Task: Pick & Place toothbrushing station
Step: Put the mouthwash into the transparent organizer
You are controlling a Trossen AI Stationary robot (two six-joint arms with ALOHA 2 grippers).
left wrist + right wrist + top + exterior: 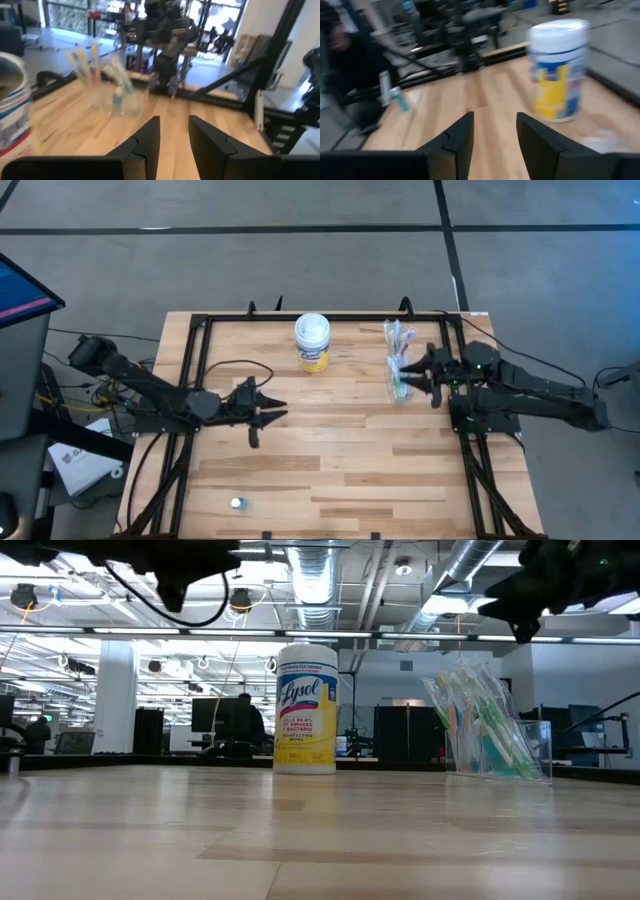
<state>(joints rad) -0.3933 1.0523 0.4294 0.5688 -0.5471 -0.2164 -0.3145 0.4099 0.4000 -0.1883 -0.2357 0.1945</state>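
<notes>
A clear plastic cup (399, 376) holding several white, blue and green toothbrushes (397, 337) stands on the table at the far right. It also shows in the low view (492, 740) and the left wrist view (114, 98). A small blue tube (237, 503) lies near the table's front left and also shows in the right wrist view (399, 99). My right gripper (409, 374) is open and empty (494, 120), raised above the cup's right side. My left gripper (275, 411) is open and empty (174, 125), raised over the table's left middle and pointing toward the cup.
A white-lidded, yellow-labelled canister (312, 342) stands upright at the far middle of the table, left of the cup. A black frame rail (196, 370) runs along the table's left, far and right sides. Bare wood (350, 460) lies between the arms and toward the front edge.
</notes>
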